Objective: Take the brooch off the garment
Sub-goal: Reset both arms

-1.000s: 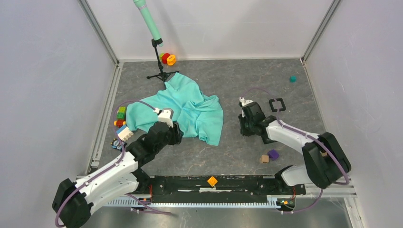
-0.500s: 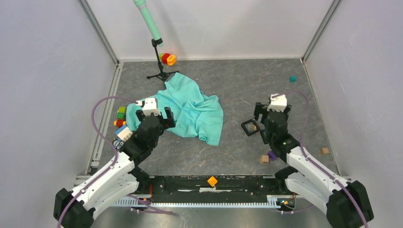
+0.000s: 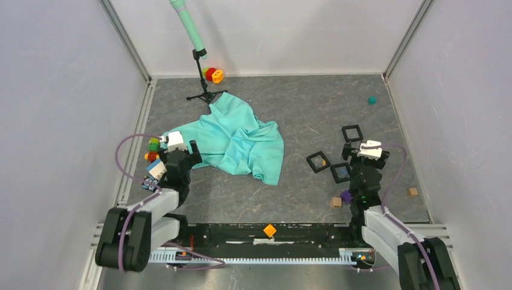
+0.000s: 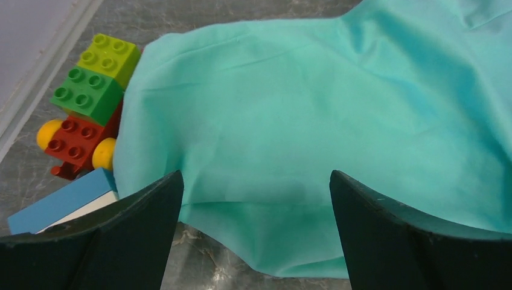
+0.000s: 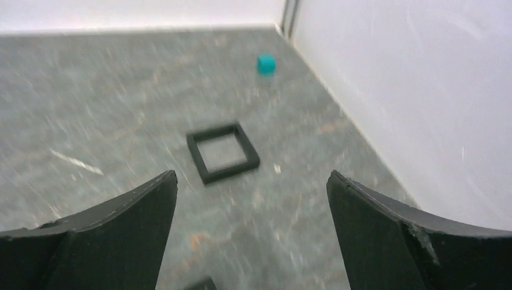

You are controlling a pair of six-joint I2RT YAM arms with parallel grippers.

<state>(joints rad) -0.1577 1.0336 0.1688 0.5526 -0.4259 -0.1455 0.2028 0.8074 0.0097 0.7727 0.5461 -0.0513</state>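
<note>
Both grippers, left point(image 4: 253, 181) and right point(image 5: 250, 181), gape with nothing held, the teal garment point(image 3: 241, 136) just ahead of my left one showing no brooch, so it's hidden in folds or already off, and I must locate it before any next move.

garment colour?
Plain teal, no pattern. The garment shows best in the left wrist view.

2 white-and-black arms with purple cables, each ending in a black claw point(image 3: 179, 152).
</note>
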